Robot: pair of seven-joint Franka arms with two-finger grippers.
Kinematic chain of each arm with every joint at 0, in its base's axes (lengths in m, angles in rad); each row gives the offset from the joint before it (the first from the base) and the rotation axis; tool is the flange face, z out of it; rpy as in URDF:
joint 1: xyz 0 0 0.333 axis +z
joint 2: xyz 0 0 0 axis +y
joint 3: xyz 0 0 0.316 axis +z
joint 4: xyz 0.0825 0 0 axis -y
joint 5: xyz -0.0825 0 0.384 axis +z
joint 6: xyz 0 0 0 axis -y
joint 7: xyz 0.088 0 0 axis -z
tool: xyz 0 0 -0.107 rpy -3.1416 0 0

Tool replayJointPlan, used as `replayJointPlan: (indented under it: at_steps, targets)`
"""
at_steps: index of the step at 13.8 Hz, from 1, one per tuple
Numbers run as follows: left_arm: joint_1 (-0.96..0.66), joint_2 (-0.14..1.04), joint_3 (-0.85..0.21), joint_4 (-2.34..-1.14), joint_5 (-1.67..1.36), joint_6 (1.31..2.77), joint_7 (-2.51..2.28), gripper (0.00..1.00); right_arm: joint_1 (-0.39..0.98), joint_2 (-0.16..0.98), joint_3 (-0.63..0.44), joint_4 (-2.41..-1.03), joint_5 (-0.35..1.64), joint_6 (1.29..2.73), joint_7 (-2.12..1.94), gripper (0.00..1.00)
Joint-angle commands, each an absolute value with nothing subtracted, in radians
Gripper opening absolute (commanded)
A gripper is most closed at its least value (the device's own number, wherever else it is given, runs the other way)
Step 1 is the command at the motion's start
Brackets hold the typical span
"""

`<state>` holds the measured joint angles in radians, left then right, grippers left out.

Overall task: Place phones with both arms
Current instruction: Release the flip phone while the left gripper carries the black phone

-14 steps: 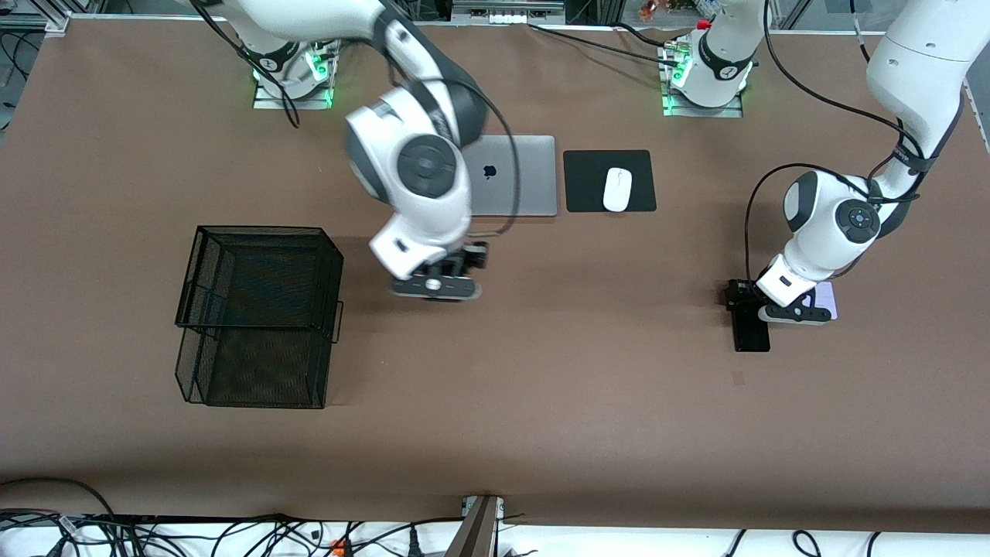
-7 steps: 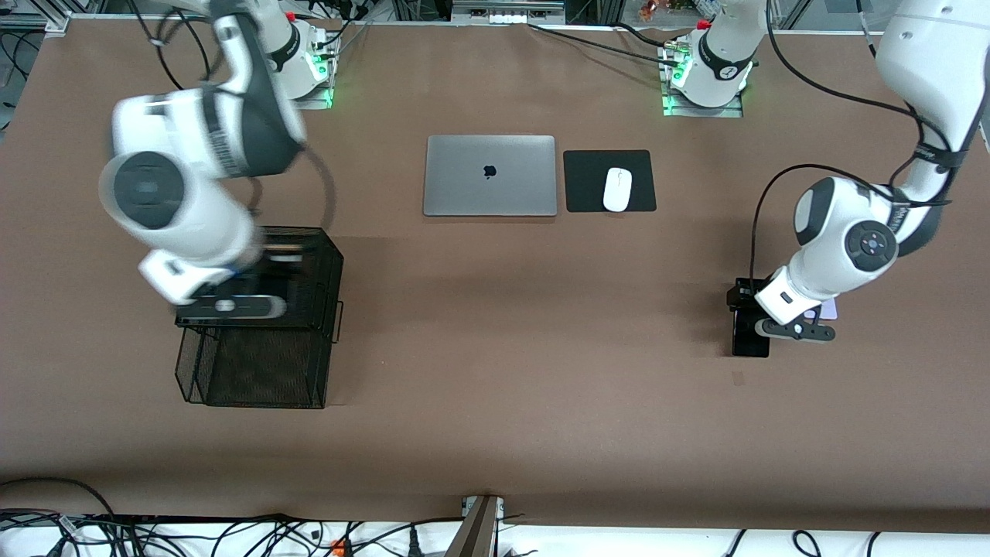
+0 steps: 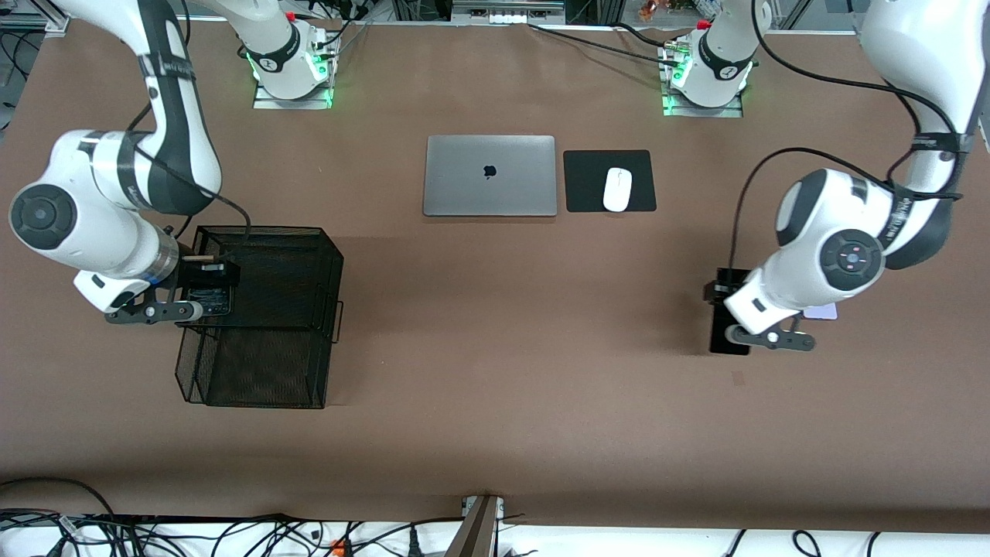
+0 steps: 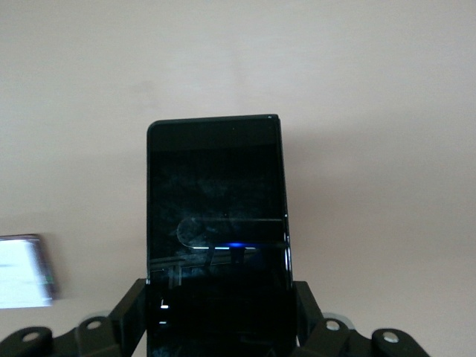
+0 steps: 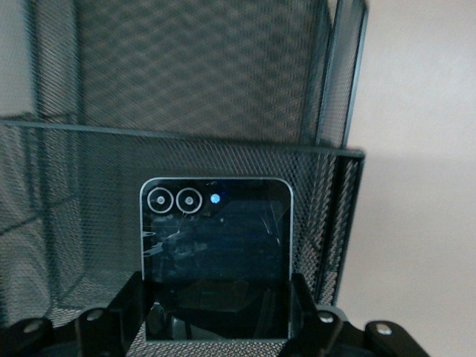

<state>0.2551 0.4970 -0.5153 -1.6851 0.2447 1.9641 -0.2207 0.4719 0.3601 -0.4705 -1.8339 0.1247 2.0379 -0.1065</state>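
Black wire mesh fills the right arm's end of the table: the basket [image 3: 259,317] stands there, and my right gripper [image 3: 207,290] hangs over its rim on the side toward that arm's end, fingers clamped on the small squarish black phone [image 5: 216,253]. In the right wrist view the phone's two round camera rings face outward and the mesh walls rise just past it. Toward the middle of the table, farther from the front camera, the grey laptop [image 3: 489,175] lies closed, with the black mouse pad [image 3: 609,181] just beside it and the white mouse [image 3: 617,189] on the pad. At the left arm's end, my left gripper [image 3: 728,313] is over the bare brown table [image 3: 526,348], fingers gripping the sides of the long slim black phone [image 4: 217,212], which I carry flat with its dark screen up. The pale lilac-white phone [image 3: 822,312] lies on the table near my left gripper, partly hidden under my wrist.
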Motion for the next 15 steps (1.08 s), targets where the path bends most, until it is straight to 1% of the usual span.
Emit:
replayJointPlan:
  at_steps: [1, 2, 3, 5, 6, 7, 11, 13, 15]
  targets:
    - [0.158, 0.558, -0.511, -1.603, 0.196, 1.931, -0.303, 0.24, 0.454, 0.379, -0.465, -1.852, 0.150, 2.052, -0.124, 0.11]
    - [0.112, 0.580, -0.511, -1.580, 0.198, 1.931, -0.368, 0.24, 0.446, 0.397, -0.465, -1.852, 0.152, 2.054, -0.124, 0.16]
    - [0.060, 0.606, -0.511, -1.553, 0.198, 1.936, -0.432, 0.24, 0.434, 0.408, -0.465, -1.848, 0.162, 2.052, -0.124, 0.35]
    - [-0.038, 0.668, -0.509, -1.481, 0.198, 1.945, -0.518, 0.23, 0.423, 0.417, -0.465, -1.832, 0.202, 2.043, -0.124, 1.00]
    - [-0.081, 0.704, -0.509, -1.430, 0.196, 1.968, -0.553, 0.23, 0.420, 0.417, -0.465, -1.810, 0.207, 2.036, -0.121, 1.00]
    - [-0.116, 0.734, -0.509, -1.405, 0.195, 2.014, -0.586, 0.23, 0.420, 0.416, -0.463, -1.790, 0.207, 2.025, -0.120, 1.00]
    - [-0.268, 0.833, -0.497, -1.402, 0.213, 2.265, -0.826, 0.23, 0.420, 0.413, -0.463, -1.631, 0.204, 1.860, -0.115, 1.00]
    - [-0.358, 0.867, -0.434, -1.402, 0.213, 2.356, -0.911, 0.25, 0.420, 0.402, -0.465, -1.573, 0.195, 1.771, -0.115, 1.00]
    - [-0.448, 0.896, -0.365, -1.405, 0.209, 2.439, -0.951, 0.40, 0.420, 0.397, -0.471, -1.504, 0.187, 1.686, -0.114, 1.00]
